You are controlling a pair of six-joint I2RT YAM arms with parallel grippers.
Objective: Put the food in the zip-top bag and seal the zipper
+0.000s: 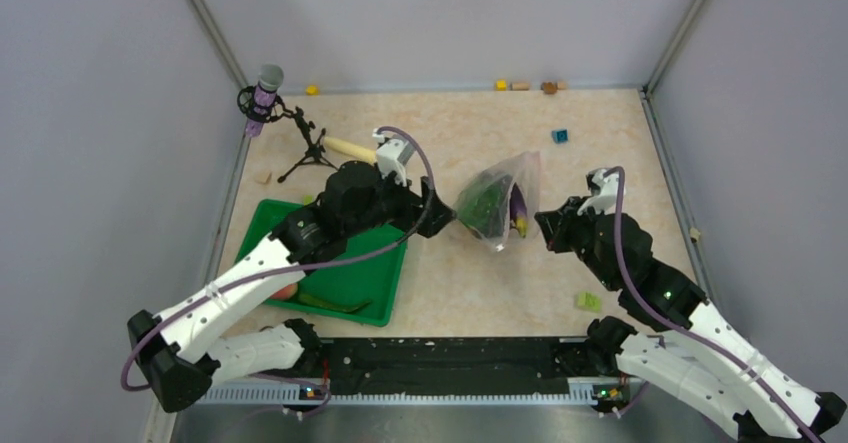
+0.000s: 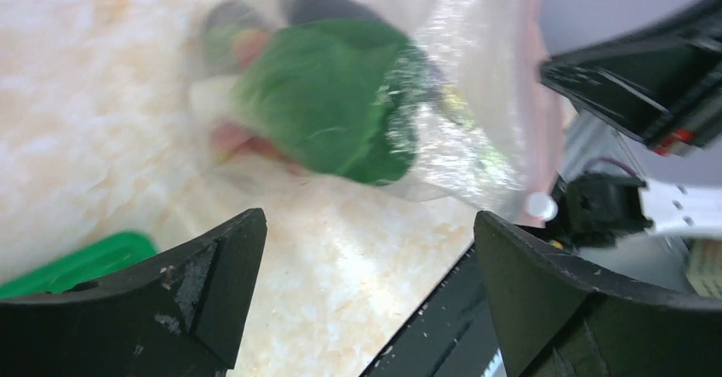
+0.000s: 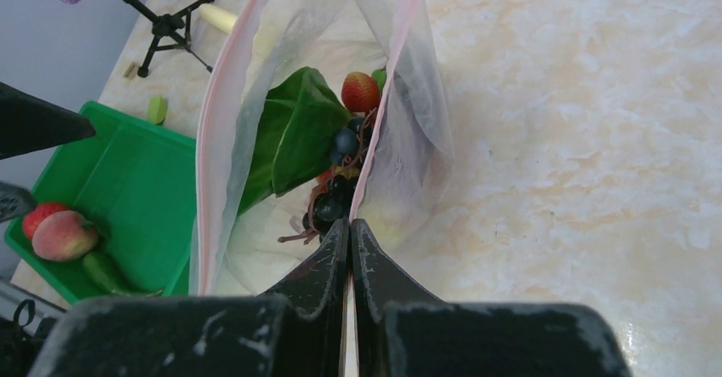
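Note:
The clear zip-top bag (image 1: 500, 203) stands mid-table with its mouth open. In the right wrist view it holds bok choy (image 3: 298, 130), a strawberry (image 3: 360, 90) and dark berries (image 3: 336, 185). A purple eggplant (image 1: 517, 208) shows inside it from above. My right gripper (image 3: 350, 224) is shut on the pink zipper strip (image 3: 400, 37) of the bag's near mouth edge. My left gripper (image 2: 370, 249) is open and empty, just left of the bag (image 2: 460, 113), not touching it. A peach (image 3: 64, 234) and a red strawberry (image 3: 38, 215) lie in the green tray (image 3: 136, 181).
The green tray (image 1: 340, 273) sits front left with a green vegetable (image 1: 330, 303) in it. A microphone on a tripod (image 1: 265, 93) and a rolling pin (image 1: 348, 147) stand at back left. A blue block (image 1: 560, 135) and a green block (image 1: 587, 301) lie on the right.

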